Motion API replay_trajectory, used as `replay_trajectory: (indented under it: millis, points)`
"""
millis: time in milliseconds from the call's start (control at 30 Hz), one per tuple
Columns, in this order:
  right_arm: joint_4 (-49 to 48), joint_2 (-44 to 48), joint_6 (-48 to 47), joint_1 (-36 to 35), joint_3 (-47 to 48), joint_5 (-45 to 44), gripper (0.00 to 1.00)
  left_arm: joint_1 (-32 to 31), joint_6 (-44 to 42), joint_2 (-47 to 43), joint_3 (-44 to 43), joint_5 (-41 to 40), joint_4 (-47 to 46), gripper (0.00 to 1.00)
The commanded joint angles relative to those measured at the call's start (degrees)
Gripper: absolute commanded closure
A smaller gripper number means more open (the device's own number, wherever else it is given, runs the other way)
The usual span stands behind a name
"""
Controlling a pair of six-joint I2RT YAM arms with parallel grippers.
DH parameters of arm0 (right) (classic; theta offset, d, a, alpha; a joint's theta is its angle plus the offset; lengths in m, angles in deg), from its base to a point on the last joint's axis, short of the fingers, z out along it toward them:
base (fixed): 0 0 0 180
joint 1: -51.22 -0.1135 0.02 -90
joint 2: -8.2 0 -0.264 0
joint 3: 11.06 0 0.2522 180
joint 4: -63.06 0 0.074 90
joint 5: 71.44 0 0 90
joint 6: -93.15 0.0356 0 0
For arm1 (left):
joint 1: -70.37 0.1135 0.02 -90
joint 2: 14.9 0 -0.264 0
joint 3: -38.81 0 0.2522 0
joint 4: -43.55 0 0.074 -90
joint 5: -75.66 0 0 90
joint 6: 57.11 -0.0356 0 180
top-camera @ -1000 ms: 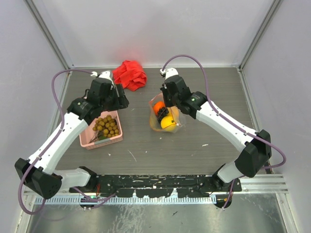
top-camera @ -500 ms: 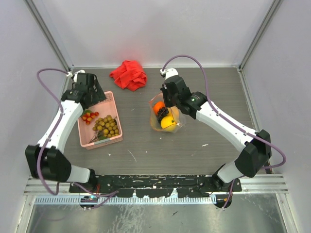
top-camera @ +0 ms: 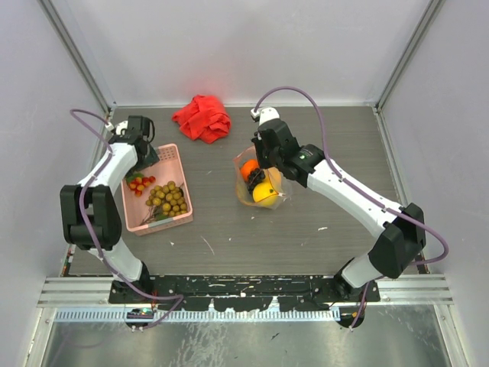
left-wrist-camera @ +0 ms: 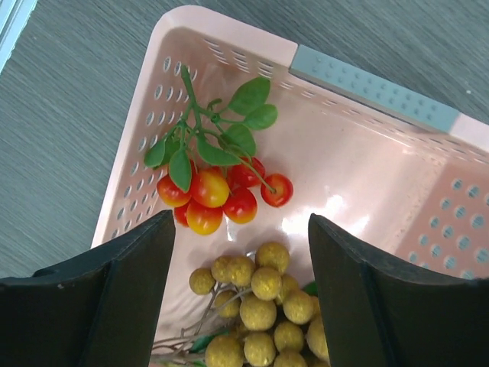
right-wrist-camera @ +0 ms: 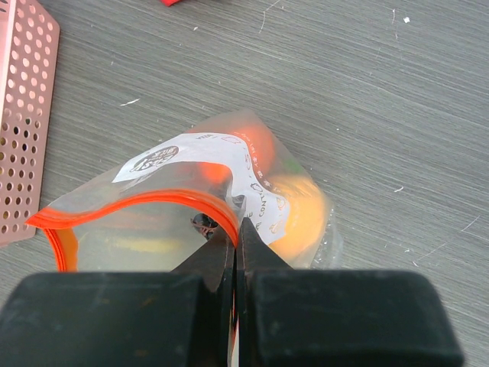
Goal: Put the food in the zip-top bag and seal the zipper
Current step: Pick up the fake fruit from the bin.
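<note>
The clear zip-top bag (top-camera: pixel 260 183) stands in the middle of the table with the orange (top-camera: pixel 249 168), dark berries (top-camera: pixel 255 179) and lemon (top-camera: pixel 265 194) inside. My right gripper (right-wrist-camera: pixel 238 229) is shut on the orange-red zipper strip (right-wrist-camera: pixel 137 200) at the bag's mouth, holding it open. My left gripper (left-wrist-camera: pixel 238 256) is open and empty above the pink basket (left-wrist-camera: pixel 229 38). Below it lie the red berries (left-wrist-camera: pixel 218 199) on a leafy stem and the olive-brown grapes (left-wrist-camera: pixel 263 310). In the top view the berries (top-camera: pixel 139 183) and grapes (top-camera: pixel 169 199) lie in the basket (top-camera: pixel 186 215).
A red cloth (top-camera: pixel 202 117) lies at the back of the table. The grey walls stand close on both sides. Small white scraps lie on the tabletop near the front.
My left arm has swung from the basket's far right side to its far left corner and now looks down into it. The right arm and bag have not moved.
</note>
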State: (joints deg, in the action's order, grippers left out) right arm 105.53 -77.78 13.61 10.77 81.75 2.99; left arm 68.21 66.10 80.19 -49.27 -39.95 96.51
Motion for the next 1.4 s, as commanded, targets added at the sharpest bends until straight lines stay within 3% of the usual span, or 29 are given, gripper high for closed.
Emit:
replay_trajectory:
  millis: [0,533,733,1033,1367]
  points:
    - [-3.23,-0.02,-0.86,-0.26,0.49,-0.94,1.0,1.36,1.7,2.81,-2.91,-3.27,-3.59,0.3]
    - [-3.22,-1.62,-1.22,-0.26,0.94,-0.69,1.0,4.7,0.57,14.35,-6.63,-1.35,-3.51,0.32]
    - [-3.26,-2.09,-1.19,-0.25,1.32,-0.44,1.0,4.7,0.07,16.22,-6.82,0.23,-3.37,0.4]
    - [-3.24,-1.5,-1.0,-0.32,1.12,-0.69,1.0,4.7,-0.25,16.61,-6.44,3.49,-3.11,0.62]
    - [-3.21,-1.13,-0.71,-0.29,1.13,-0.6,1.0,3.82,-1.49,10.41,-3.81,4.5,-3.95,0.97]
